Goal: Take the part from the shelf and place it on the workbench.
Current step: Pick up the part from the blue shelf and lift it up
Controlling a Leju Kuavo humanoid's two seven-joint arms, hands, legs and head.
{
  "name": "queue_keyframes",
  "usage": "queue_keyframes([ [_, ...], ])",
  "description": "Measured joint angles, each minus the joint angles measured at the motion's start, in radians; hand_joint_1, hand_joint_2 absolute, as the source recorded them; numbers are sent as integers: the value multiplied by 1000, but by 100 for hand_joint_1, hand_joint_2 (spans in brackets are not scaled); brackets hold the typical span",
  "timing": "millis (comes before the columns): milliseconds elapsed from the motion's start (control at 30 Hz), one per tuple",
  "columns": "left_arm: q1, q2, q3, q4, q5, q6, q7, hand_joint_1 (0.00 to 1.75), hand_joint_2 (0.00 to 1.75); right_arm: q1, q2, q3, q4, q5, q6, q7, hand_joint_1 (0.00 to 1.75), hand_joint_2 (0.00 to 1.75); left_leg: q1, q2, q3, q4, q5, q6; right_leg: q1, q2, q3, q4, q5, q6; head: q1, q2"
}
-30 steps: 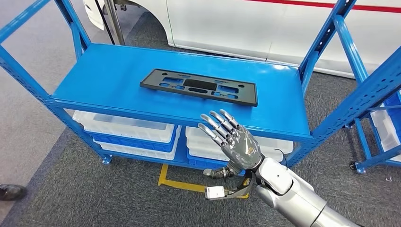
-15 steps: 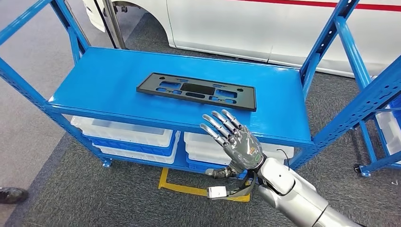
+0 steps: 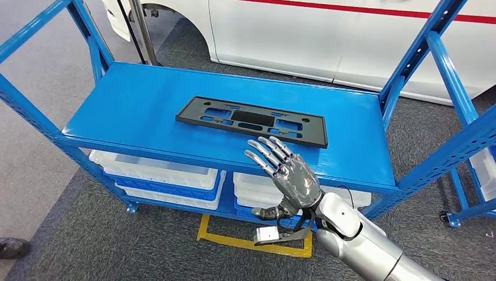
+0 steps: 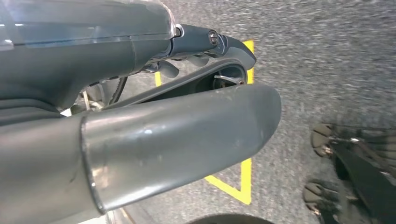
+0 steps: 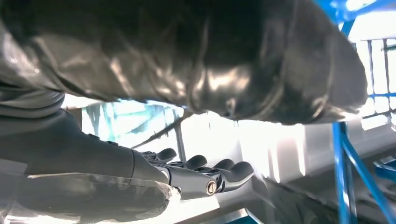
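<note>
A flat black plastic part [image 3: 251, 120] with several cut-outs lies on the top board of the blue shelf [image 3: 140, 99], toward its right half. My right hand [image 3: 285, 170] hovers just in front of the shelf's front edge, fingers spread and pointing at the part, holding nothing. The right wrist view has its thumb and dark fingers [image 5: 219, 175] stretched out, empty. My left hand [image 4: 140, 112] hangs low over the grey floor, its thumb and fingers extended with nothing in them.
White bins [image 3: 158, 170] sit on blue trays on the shelf's lower level. A white car body [image 3: 327, 35] stands behind the shelf. Another blue rack [image 3: 468, 146] is at the right. Yellow floor tape [image 3: 257, 243] marks the carpet below my hand. A shoe [image 3: 11, 247] shows at left.
The camera has shifted, so the shelf sits slightly lower and further right in the picture. My right hand stays open by the shelf's front edge, its fingertips a little closer to the part.
</note>
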Motion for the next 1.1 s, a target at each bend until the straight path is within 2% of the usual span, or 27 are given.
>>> queue_keyframes([
  [67,0,0,0,0,-3,0,-1,0,0,1,5,0,-2,-17,16,-5,0,0,1,1,8,-5,-3,12,-2,0,-49,96,-46,5,0,0],
  [133,0,0,0,0,-6,0,-1,0,0,6,9,1,-2,-17,21,-6,0,0,-2,1,11,-4,-9,19,-1,0,-126,224,-87,6,0,0],
  [167,-1,0,0,0,-6,0,-2,0,0,8,11,2,-2,-17,22,-6,0,0,-3,-1,15,-4,-12,21,-1,0,-152,256,-84,5,0,0],
  [200,-1,0,0,0,-7,0,-2,0,0,10,12,2,-2,-17,22,-6,0,0,-5,-3,20,-4,-16,22,0,0,-160,253,-62,2,0,0],
  [233,-1,0,0,0,-7,0,-3,0,0,10,13,2,-2,-17,22,-7,0,0,-6,-5,28,-4,-21,22,1,0,-149,213,-22,-2,0,0],
  [267,0,0,0,0,-7,0,-3,0,0,9,14,2,-2,-17,22,-6,0,0,-7,-6,37,-4,-28,20,2,0,-125,146,24,-8,0,0],
  [300,0,0,0,0,-7,0,-3,0,0,8,16,2,-2,-17,22,-6,0,0,-10,-7,45,-3,-34,18,6,0,-99,85,57,-14,0,0],
  [333,0,0,0,0,-8,0,-3,0,0,7,17,2,-2,-16,22,-6,0,0,-12,-8,50,-2,-40,14,9,0,-77,34,74,-19,1,0],
  [400,0,-1,0,1,-9,-1,-3,0,0,5,20,2,-3,-14,22,-4,0,0,-13,-8,51,-2,-46,4,15,1,-62,-1,70,-25,1,0],
  [467,-2,0,0,1,-10,-1,-3,0,0,3,22,2,-4,-13,22,-4,0,0,-13,-7,53,-4,-52,-6,11,2,-55,-12,66,-30,1,0],
  [533,-3,1,0,1,-12,-2,-3,0,0,2,24,2,-8,-13,23,-3,0,0,-12,-3,40,35,-76,-17,5,1,-40,-24,63,-39,1,0],
  [567,-3,1,0,1,-14,-2,-3,0,0,1,26,2,-9,-13,23,-3,0,0,-9,-1,15,86,-98,-22,3,0,-32,-28,61,-44,0,0],
  [633,-3,2,0,1,-15,-2,-4,0,0,0,31,2,-10,-13,25,-3,0,0,-6,-1,-61,219,-142,-30,3,-1,-21,-29,52,-49,0,0],
  [667,-2,3,0,1,-16,-2,-4,0,0,1,32,2,-10,-13,27,-3,0,0,-4,0,-93,264,-147,-33,3,-1,-15,-29,47,-49,0,0],
  [700,-1,4,0,1,-16,-2,-4,0,0,1,34,2,-10,-13,29,-3,0,0,-2,0,-109,276,-132,-36,3,-1,-8,-29,41,-49,0,0],
  [733,0,4,0,1,-17,-2,-4,0,0,0,37,2,-10,-14,33,-3,0,0,0,0,-106,248,-98,-37,2,0,0,-28,35,-47,0,0],
  [800,2,5,0,1,-18,-2,-5,0,0,-2,43,2,-9,-19,41,-3,0,0,4,2,-62,124,-12,-37,1,1,17,-26,19,-39,0,0],
  [833,2,5,-1,1,-19,-2,-6,0,0,-6,46,2,-8,-24,46,-4,0,0,3,3,-39,65,11,-35,3,2,21,-23,12,-34,1,0],
  [867,1,5,-1,2,-19,-2,-7,0,0,-10,49,2,-7,-30,52,-4,0,0,2,3,-25,30,20,-30,5,2,22,-22,7,-27,1,0],
  [1000,-2,5,-2,2,-25,-3,-13,0,0,-28,70,2,6,-60,87,-4,0,0,0,1,-12,5,4,-5,6,1,22,-17,-6,-8,1,0],
  [1033,-2,5,-2,2,-26,-3,-14,0,0,-34,76,2,11,-66,94,-4,0,0,1,2,-5,1,2,2,5,1,14,5,-18,-4,1,0],
  [1067,-2,5,-2,2,-27,-3,-14,0,0,-39,82,2,17,-71,100,-4,0,0,2,3,2,-3,-1,9,3,1,-7,48,-38,0,1,0],
  [1100,-2,5,-2,2,-28,-3,-14,0,0,-42,87,2,24,-74,106,-4,0,0,2,3,6,-4,-5,14,3,1,-42,111,-61,2,2,0],
])
